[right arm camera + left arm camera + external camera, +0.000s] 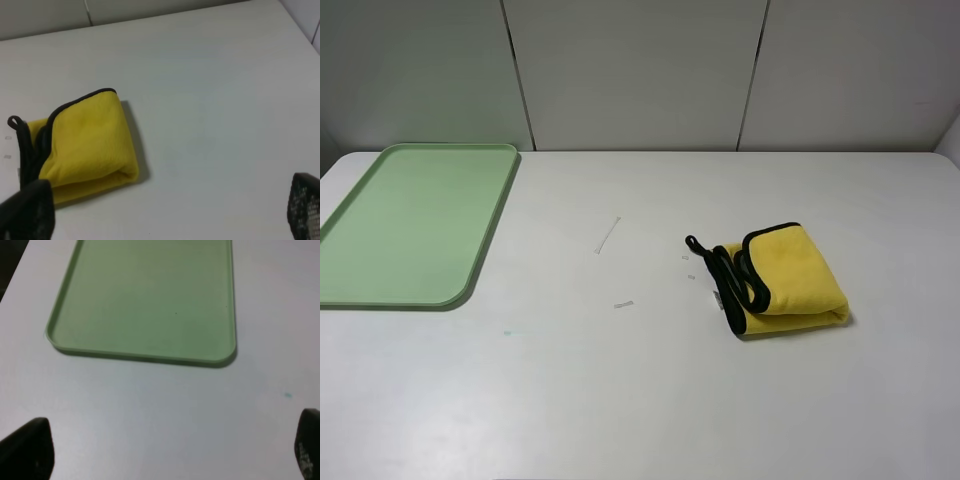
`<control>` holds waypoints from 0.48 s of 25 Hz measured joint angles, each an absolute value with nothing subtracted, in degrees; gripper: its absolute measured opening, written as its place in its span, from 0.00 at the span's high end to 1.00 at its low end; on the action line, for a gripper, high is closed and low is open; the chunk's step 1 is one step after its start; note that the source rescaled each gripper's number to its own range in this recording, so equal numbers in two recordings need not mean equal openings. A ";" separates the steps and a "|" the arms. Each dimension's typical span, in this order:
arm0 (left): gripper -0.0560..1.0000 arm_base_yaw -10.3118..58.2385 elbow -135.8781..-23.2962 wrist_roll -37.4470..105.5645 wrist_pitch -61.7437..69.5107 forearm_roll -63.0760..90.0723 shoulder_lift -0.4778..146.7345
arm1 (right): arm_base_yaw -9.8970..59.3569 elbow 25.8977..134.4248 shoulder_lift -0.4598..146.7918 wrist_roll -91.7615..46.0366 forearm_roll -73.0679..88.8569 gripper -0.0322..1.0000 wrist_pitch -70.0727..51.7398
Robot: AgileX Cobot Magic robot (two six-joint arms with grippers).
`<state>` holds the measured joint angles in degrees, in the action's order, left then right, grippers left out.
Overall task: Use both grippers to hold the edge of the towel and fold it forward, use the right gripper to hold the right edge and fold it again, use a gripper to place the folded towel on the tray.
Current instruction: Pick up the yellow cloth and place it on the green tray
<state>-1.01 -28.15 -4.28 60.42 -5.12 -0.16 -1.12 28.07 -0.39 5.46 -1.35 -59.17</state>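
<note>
Yellow towel (790,275), black-trimmed and folded into a thick pad, lies on the white surface (620,400), well apart from the green tray (415,220). Soft, light and floppy, it probably wants a pinch through all layers. Both the right claw (165,212) and left claw (167,455) gape empty.

A folded yellow microfibre towel with black trim (788,279) lies on the white surface (650,380), well apart from the empty pale-green plastic tray (410,225).

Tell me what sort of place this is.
Probably a robot test bench in a lab rather than a home: a plain white table backed by blank wall panels, with a green tray and a folded yellow towel laid out on it.
</note>
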 joint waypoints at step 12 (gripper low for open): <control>0.04 -1.01 -28.15 -4.28 60.42 -5.12 -0.16 | -1.12 28.07 -0.39 1.81 -0.92 0.00 -59.17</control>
